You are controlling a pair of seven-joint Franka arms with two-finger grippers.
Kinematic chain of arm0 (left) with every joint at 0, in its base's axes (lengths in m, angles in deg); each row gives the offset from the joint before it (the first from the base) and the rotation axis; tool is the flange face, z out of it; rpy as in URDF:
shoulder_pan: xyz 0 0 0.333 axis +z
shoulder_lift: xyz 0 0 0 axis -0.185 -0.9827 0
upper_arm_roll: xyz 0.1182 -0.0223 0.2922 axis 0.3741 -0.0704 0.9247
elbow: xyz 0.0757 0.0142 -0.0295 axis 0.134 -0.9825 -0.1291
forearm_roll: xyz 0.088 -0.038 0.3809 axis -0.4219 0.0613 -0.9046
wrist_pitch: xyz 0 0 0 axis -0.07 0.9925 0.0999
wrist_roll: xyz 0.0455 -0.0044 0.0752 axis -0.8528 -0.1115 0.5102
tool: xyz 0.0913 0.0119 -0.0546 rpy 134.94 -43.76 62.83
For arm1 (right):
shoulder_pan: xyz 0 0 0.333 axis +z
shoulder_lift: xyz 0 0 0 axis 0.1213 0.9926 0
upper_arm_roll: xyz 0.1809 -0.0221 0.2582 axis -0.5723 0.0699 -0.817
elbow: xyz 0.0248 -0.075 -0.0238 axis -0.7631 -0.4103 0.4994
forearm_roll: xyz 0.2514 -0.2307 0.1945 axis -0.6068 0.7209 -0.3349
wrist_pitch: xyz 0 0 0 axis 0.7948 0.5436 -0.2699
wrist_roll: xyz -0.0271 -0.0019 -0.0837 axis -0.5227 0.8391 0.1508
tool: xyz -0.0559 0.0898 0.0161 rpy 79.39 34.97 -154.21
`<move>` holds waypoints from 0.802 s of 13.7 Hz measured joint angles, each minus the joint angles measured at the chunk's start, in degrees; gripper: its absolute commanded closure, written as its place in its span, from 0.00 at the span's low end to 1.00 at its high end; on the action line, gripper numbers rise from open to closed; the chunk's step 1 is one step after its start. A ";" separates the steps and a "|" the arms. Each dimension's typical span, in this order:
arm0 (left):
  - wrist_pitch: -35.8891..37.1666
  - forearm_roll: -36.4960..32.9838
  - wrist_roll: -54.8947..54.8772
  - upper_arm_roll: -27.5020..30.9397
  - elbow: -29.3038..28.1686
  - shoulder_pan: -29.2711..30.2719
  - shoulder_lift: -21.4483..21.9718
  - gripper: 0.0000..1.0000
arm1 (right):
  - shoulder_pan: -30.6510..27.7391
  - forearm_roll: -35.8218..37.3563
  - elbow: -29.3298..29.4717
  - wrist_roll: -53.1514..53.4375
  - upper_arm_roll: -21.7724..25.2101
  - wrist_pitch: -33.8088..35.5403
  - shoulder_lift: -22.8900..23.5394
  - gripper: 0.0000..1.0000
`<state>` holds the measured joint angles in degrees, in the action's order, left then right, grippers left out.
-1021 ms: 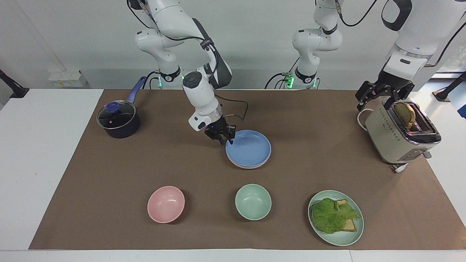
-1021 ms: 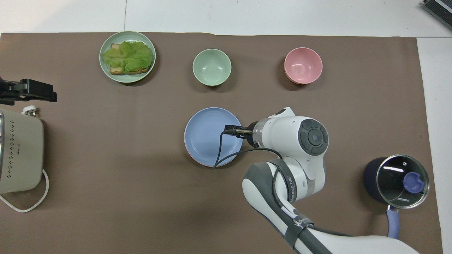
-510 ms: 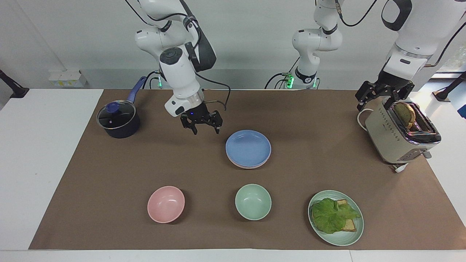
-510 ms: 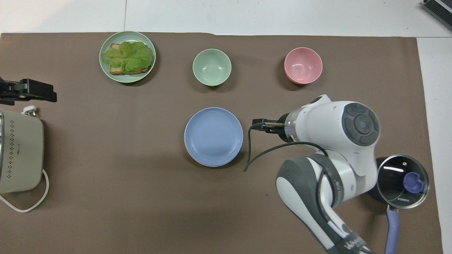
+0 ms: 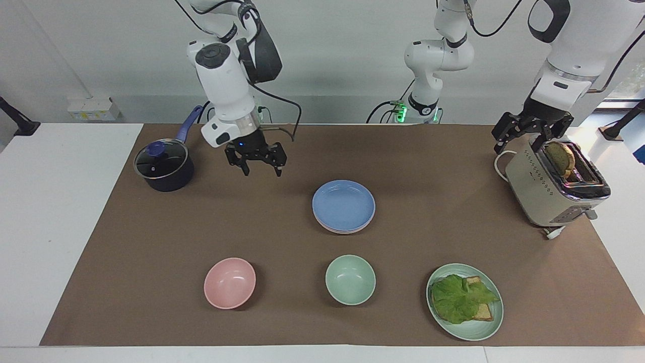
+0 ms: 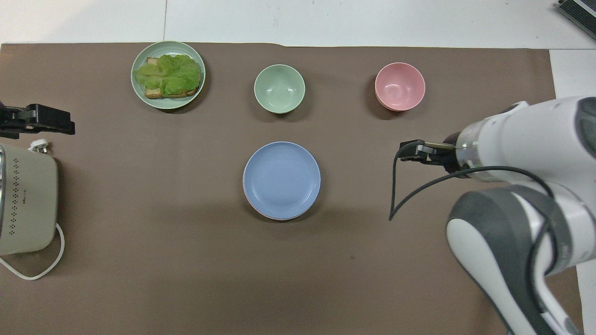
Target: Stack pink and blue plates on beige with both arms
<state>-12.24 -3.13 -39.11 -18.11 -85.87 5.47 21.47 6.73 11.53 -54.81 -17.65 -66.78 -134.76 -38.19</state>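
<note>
Plates [image 5: 343, 206] sit stacked mid-bench, blue on top; stiff, light, slippery, best pinched at the rim. Right claw [image 5: 261, 169] and left claw [image 5: 524, 135] hang released, empty.

Bare brown mat [image 5: 443, 166] open all around the plate stack [image 5: 343, 206], pink bowl [image 5: 230, 283], green bowl [image 5: 350, 279] and lettuce plate [image 5: 465, 301] lined up farther from the robots, saucepan [image 5: 164, 166] and toaster [image 5: 554, 184] bounding the mat's two ends.
</note>
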 measured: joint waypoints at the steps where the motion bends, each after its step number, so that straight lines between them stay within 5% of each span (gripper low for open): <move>1: 0.00 0.00 0.00 0.00 0.00 0.00 0.00 0.00 | -1.42 0.44 1.66 -1.39 0.04 1.63 0.02 0.00; 6: 0.00 0.00 0.00 0.00 0.00 0.00 0.00 0.00 | -3.84 3.22 8.81 -5.08 0.06 10.41 0.94 0.00; 11: 0.00 0.00 0.00 0.00 0.00 0.00 0.00 0.00 | -3.85 3.30 9.72 -5.57 -0.19 11.13 2.27 0.00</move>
<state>-12.24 -3.13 -39.11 -18.11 -85.87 5.47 21.47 2.88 14.83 -45.10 -23.22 -66.97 -123.63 -35.92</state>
